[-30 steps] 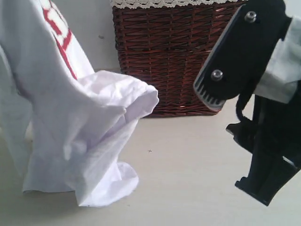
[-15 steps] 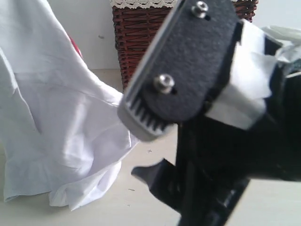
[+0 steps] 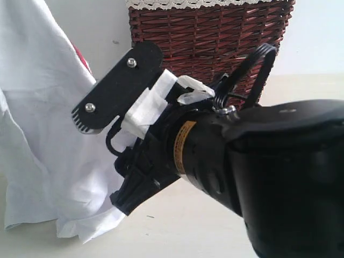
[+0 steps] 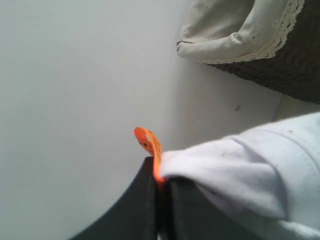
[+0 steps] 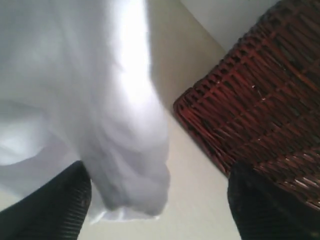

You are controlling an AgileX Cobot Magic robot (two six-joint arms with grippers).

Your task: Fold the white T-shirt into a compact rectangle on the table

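Worktop (image 3: 177,226) was brushed by the limp, light white T-shirt (image 3: 43,134), collar clamped in left tool (image 4: 161,172); hem suited the empty, wide-open right tool (image 5: 157,200).

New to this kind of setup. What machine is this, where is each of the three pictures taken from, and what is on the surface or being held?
This is a robot with two arms, each ending in a pinching tool. One picture comes from a camera off the arms; the big black shape filling it is the right arm, close to the lens. The other two come from cameras on the wrists. In the left wrist view, the left tool is shut on the white T-shirt at its neck, beside the orange tag, holding it up. In the right wrist view, the right tool is open, facing the hanging cloth and gripping nothing. The shirt's lower edge seems to reach the table. A dark wicker basket stands behind.
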